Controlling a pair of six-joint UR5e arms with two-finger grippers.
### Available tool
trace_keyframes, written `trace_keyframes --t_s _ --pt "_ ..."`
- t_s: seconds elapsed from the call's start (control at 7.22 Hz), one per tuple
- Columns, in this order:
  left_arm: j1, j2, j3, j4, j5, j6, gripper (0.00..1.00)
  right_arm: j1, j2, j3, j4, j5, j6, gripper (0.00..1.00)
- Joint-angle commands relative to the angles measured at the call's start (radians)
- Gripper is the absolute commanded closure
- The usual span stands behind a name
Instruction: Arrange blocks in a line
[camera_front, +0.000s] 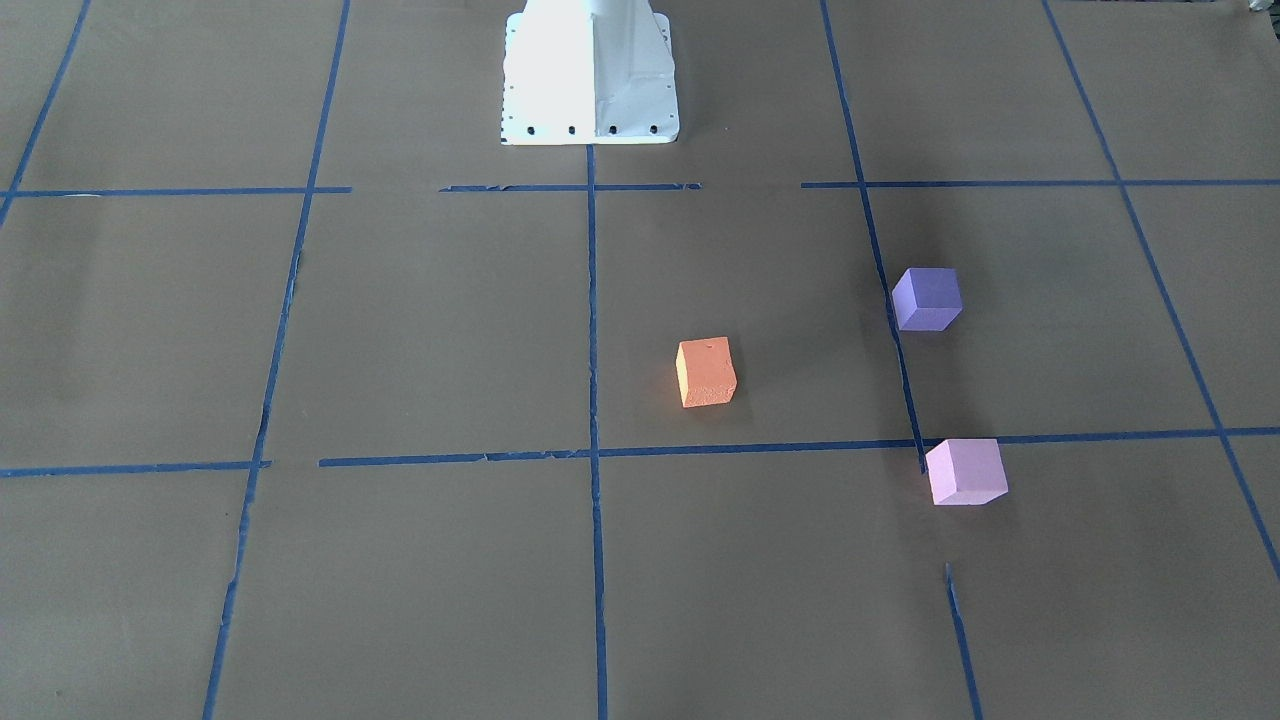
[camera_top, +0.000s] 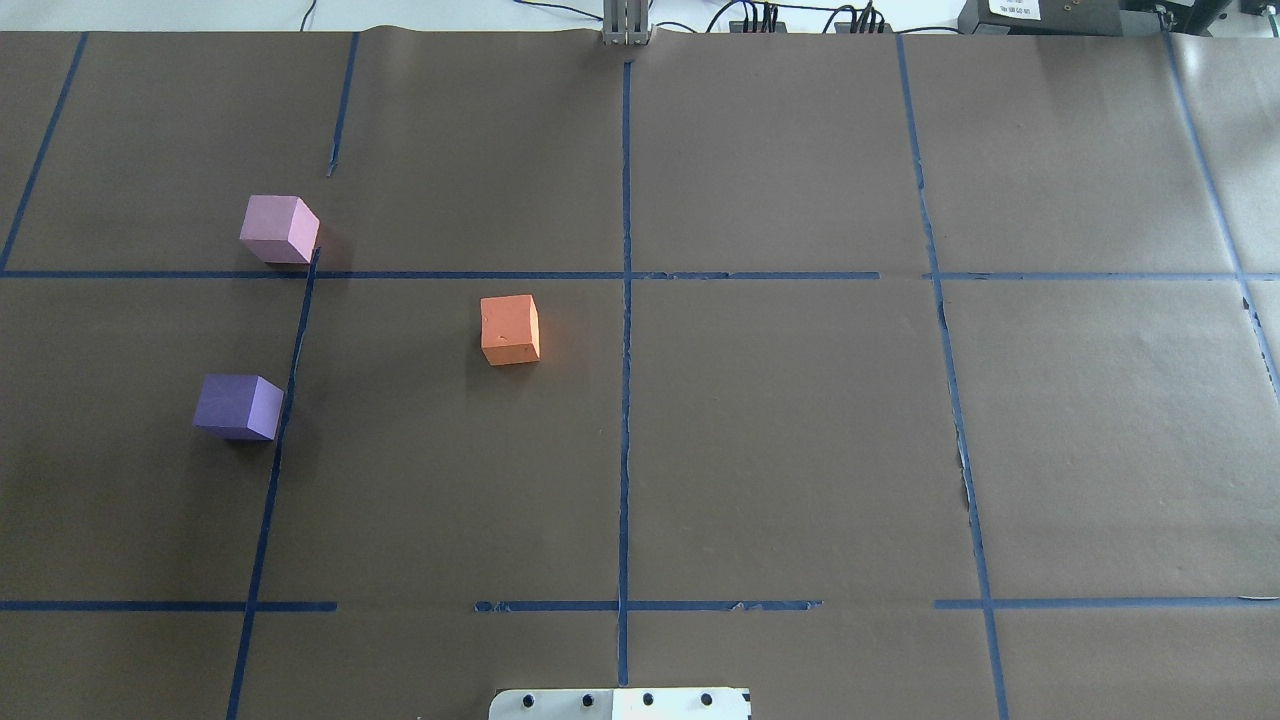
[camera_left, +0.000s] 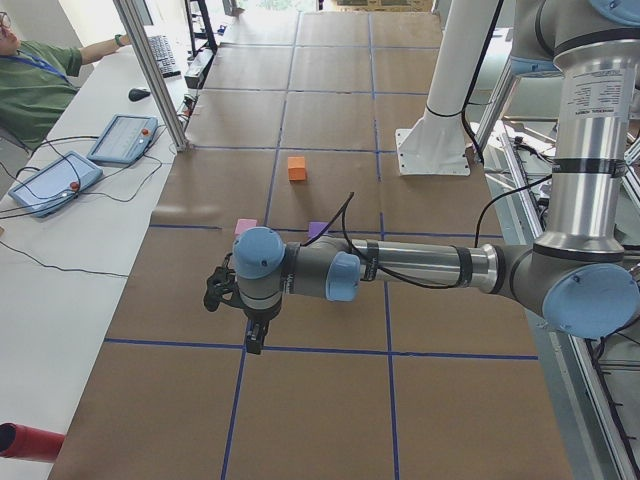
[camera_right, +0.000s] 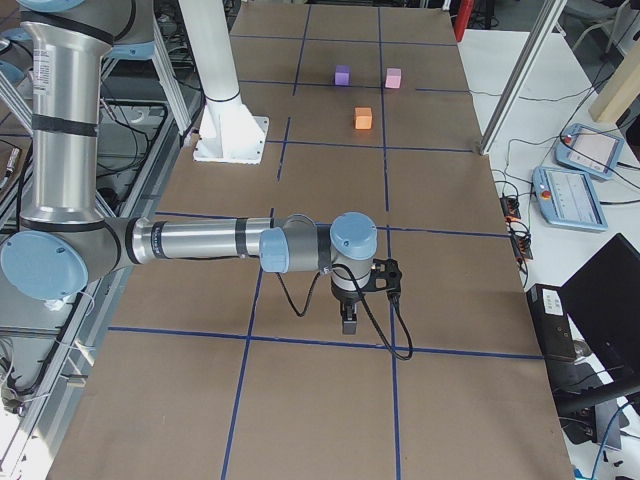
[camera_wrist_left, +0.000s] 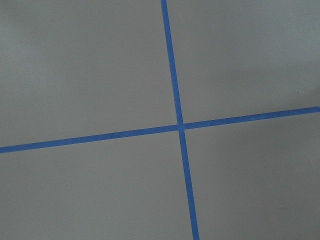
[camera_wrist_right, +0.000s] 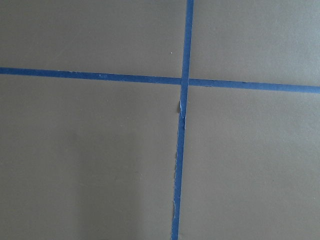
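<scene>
Three cubes, all flat and well apart on the robot's left half: the orange block (camera_top: 510, 330) nearest centre, the dark purple block (camera_top: 238, 407) just beside a blue tape line (camera_top: 262, 500), and the pale pink block (camera_top: 279, 229) farther out, seemingly touching that line.

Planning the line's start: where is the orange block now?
In the overhead view the orange block sits left of the centre tape line, right of the purple block and pink block.

- Overhead exterior: high behind the robot base (camera_top: 620, 703) at 6 o'clock, facing forward and down.
- Front-facing: opposite side, steeply down, base at 12 o'clock; both views share the orange block (camera_top: 510, 329).
- Side views: at the table ends, distant, looking lengthwise.
- Wrist cameras: each close above a tape crossing (camera_wrist_left: 180, 126).
</scene>
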Motion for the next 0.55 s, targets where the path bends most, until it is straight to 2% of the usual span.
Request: trace_keyframes --t_s 0.0,0.14,0.42 --pt "0.008 -0.003 -0.003 -0.002 -0.001 0.0 0.0 0.0 0.0 0.0 0.0 0.0 0.0 0.0" --pt "0.021 -0.005 -0.003 -0.005 0.001 0.0 0.0 0.0 0.0 0.0 0.0 0.0 0.0 0.0" --pt "0.145 -0.058 -0.026 -0.003 0.001 -0.009 0.0 0.0 0.0 0.0 0.0 0.0 0.0 0.0"
